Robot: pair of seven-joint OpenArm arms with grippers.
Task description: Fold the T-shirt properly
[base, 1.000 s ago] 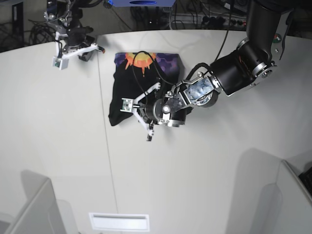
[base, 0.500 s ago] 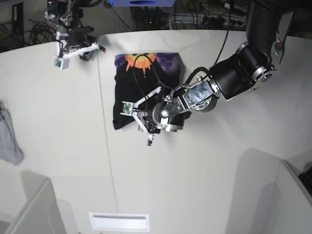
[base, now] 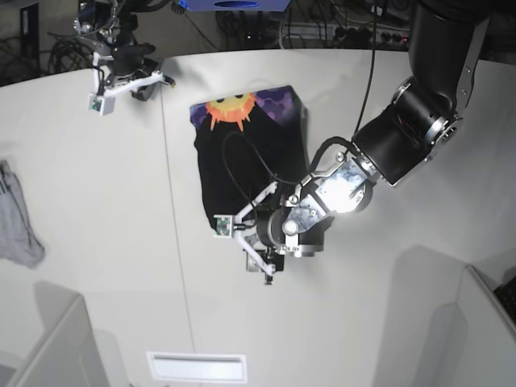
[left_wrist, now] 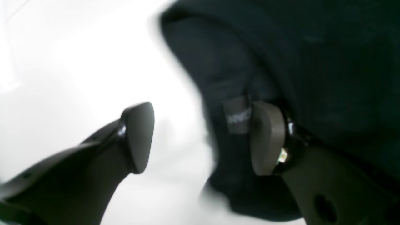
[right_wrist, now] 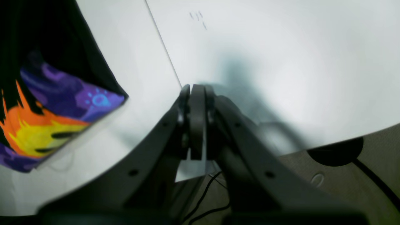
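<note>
The left claw (left_wrist: 200, 137) is sitting spread wide at the near edge of the black T-shirt (base: 250, 153), which is lying on the white counter (base: 105, 201), one finger above the cloth, while the right claw (right_wrist: 197, 125) is hanging clenched and empty beside the sun print.

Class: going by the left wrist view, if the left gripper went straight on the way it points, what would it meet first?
Most likely the T-shirt: one finger of the left gripper is already above its black cloth, with the white table beside; blur leaves depth uncertain.
</note>
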